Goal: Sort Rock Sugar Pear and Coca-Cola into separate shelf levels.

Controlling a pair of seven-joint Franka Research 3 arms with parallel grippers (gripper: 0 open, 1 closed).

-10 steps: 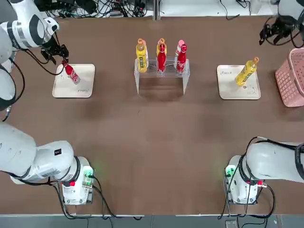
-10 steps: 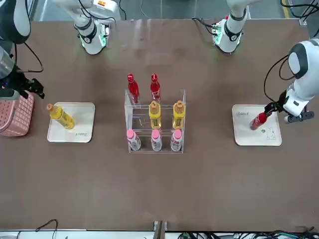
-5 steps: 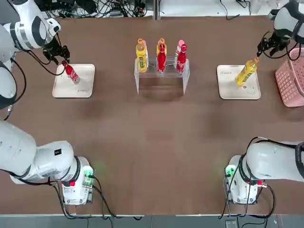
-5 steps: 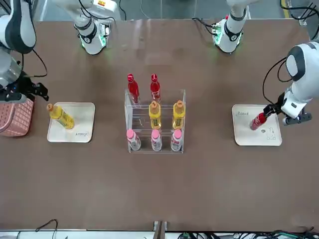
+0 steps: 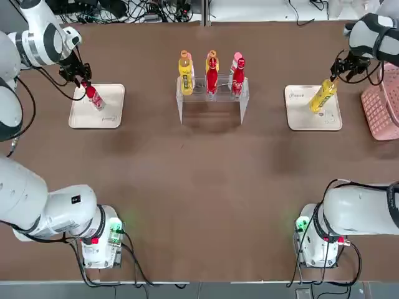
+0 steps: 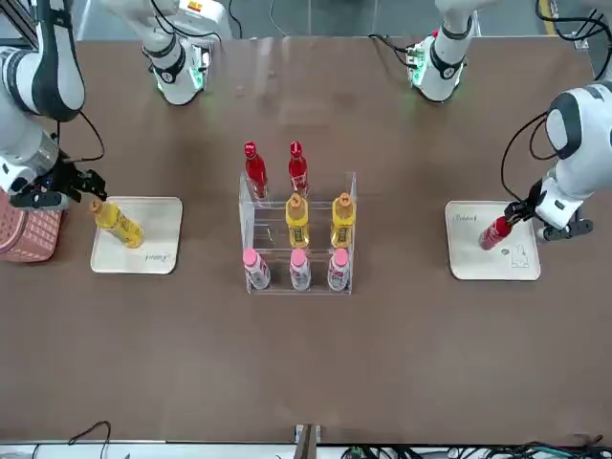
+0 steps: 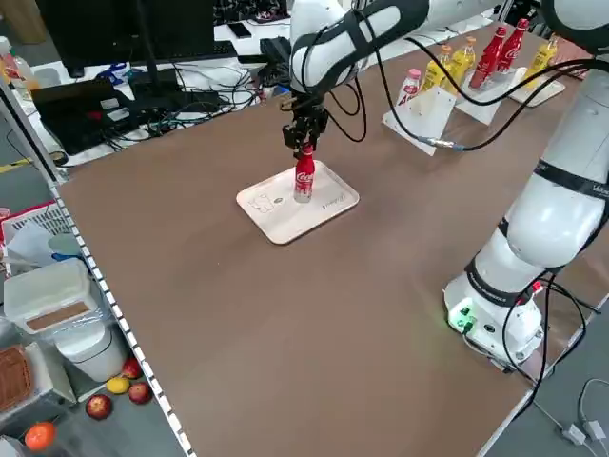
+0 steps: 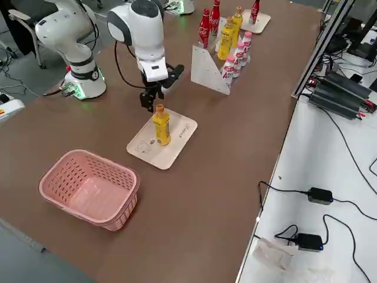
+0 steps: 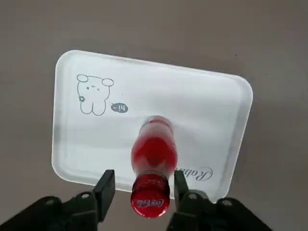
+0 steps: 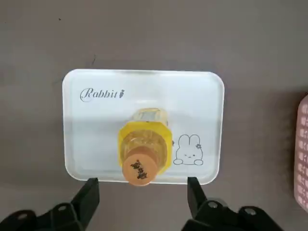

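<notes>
Brown table [image 5: 206,180], pink basket [image 5: 381,103] at edge, cables [image 5: 143,9] behind

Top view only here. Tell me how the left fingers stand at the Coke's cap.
Observer: In the left wrist view, the left gripper straddles the cap of the Coke. A small gap shows on each side, so there is no touch yet.
Operator: Now the right one.
Observer: The right gripper is wide open, its fingers well clear of the cap of the Pear on both sides.
Operator: Give me the rack's bottom level.
Observer: In the front view, three pink-capped bottles fill the bottom level of the rack.
</notes>
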